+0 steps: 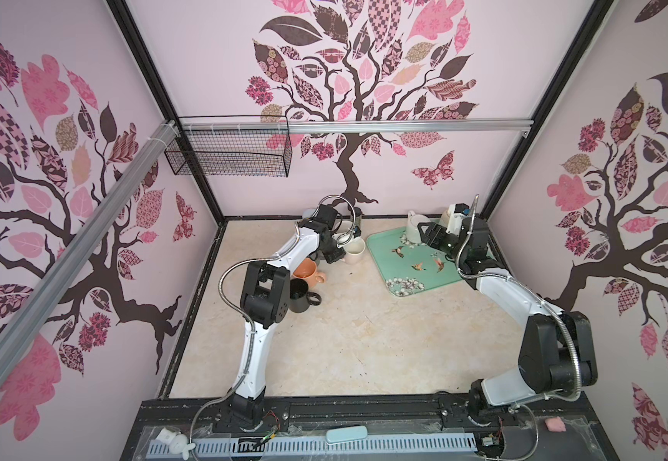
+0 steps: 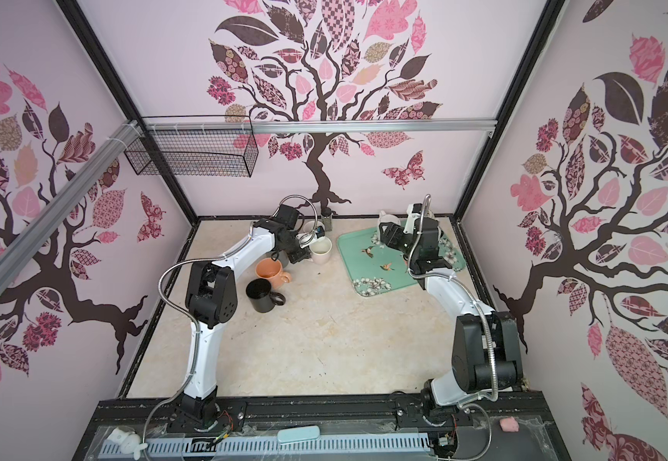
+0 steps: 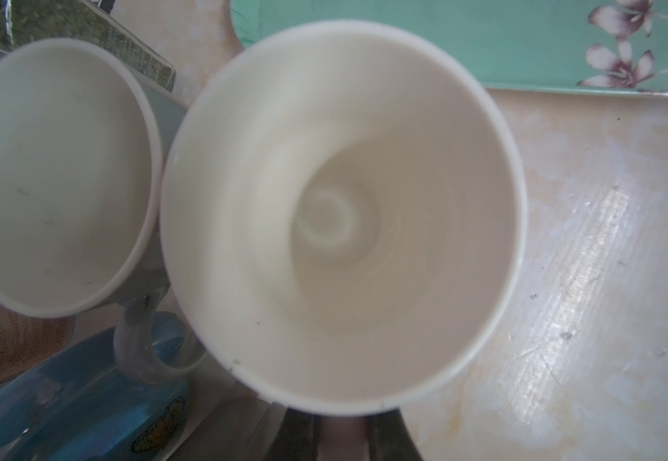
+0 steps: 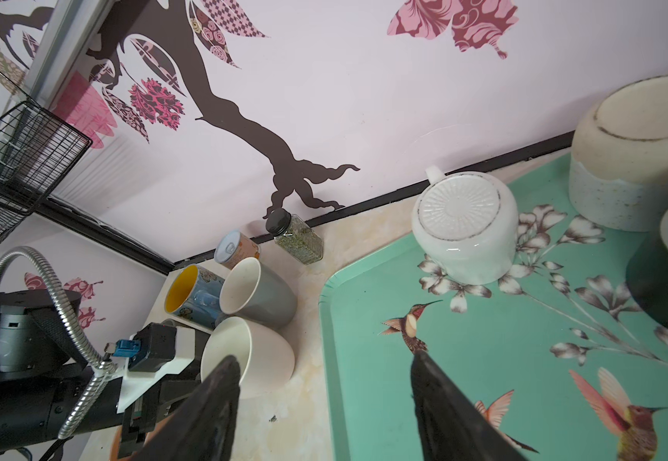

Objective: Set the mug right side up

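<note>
An upright cream mug (image 3: 340,215) fills the left wrist view; it stands on the table just left of the tray in both top views (image 1: 354,249) (image 2: 321,249). My left gripper (image 3: 342,423) (image 1: 338,255) is shut at its near side, with a pale strip, apparently the handle, between the fingers. A white mug (image 4: 464,227) (image 1: 416,229) stands upside down near the middle of the tray's far edge. My right gripper (image 4: 324,363) (image 1: 424,235) hangs open above the tray, just right of this mug, holding nothing.
The teal bird tray (image 1: 416,279) also holds an upside-down speckled mug (image 4: 639,159). A grey mug (image 4: 260,291), a blue mug (image 4: 192,297), a can (image 4: 236,247) and a spice jar (image 4: 296,237) crowd behind the cream mug. An orange mug (image 1: 306,271) and a black mug (image 1: 300,295) stand by the left arm.
</note>
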`<state>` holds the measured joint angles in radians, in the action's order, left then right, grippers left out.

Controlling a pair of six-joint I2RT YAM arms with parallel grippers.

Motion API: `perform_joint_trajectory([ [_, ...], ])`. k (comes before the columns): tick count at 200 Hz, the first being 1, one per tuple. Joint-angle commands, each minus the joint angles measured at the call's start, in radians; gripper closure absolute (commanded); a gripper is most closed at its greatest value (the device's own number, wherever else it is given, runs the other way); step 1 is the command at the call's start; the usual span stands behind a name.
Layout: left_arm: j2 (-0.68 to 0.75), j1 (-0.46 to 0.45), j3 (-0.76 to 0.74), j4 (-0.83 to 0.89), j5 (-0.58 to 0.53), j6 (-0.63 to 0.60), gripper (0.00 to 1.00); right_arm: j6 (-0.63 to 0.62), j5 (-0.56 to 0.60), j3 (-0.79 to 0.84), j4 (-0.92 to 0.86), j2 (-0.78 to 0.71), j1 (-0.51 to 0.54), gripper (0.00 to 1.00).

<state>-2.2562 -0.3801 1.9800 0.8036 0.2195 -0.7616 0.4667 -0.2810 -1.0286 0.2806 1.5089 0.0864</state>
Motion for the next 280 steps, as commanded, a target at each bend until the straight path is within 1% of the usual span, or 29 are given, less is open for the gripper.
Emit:
perform_joint_trajectory([
  [1, -0.007, 0.003, 0.07, -0.049, 0.016, -0.025, 1.0, -0.02, -0.004, -0.03, 0.028, 0.016, 0.002, 0.31],
  [90, -0.016, 0.015, 0.047, -0.046, -0.022, -0.053, 1.0, -0.031, -0.013, -0.031, 0.016, 0.02, 0.002, 0.31],
  [95, -0.014, 0.015, 0.045, -0.047, -0.024, -0.053, 0.97, -0.031, -0.013, -0.033, 0.017, 0.021, 0.001, 0.31],
  [115, 0.0, 0.018, 0.035, -0.054, -0.029, -0.054, 0.79, -0.028, -0.018, -0.036, 0.015, 0.027, 0.001, 0.31],
  [137, 0.012, 0.02, 0.03, -0.061, -0.028, -0.054, 0.67, -0.022, -0.025, -0.041, 0.011, 0.034, 0.003, 0.31],
  [149, 0.018, 0.022, 0.028, -0.06, -0.029, -0.055, 0.62, -0.02, -0.03, -0.043, 0.007, 0.039, 0.001, 0.31],
  [182, 0.043, 0.021, 0.016, -0.062, -0.037, -0.058, 0.54, -0.044, -0.02, -0.064, -0.026, 0.048, 0.002, 0.31],
  [208, 0.09, 0.023, -0.008, -0.067, -0.03, -0.056, 0.51, -0.091, 0.026, -0.146, -0.118, 0.098, 0.001, 0.28],
  [237, 0.152, 0.023, -0.047, -0.102, -0.024, -0.026, 0.49, -0.147, 0.09, -0.288, -0.239, 0.204, 0.0, 0.25],
  [254, 0.185, 0.023, -0.081, -0.141, -0.048, 0.017, 0.48, -0.154, 0.089, -0.389, -0.31, 0.284, -0.005, 0.25],
  [280, 0.226, 0.021, -0.101, -0.185, -0.051, 0.073, 0.47, -0.156, 0.068, -0.55, -0.408, 0.404, -0.022, 0.24],
])
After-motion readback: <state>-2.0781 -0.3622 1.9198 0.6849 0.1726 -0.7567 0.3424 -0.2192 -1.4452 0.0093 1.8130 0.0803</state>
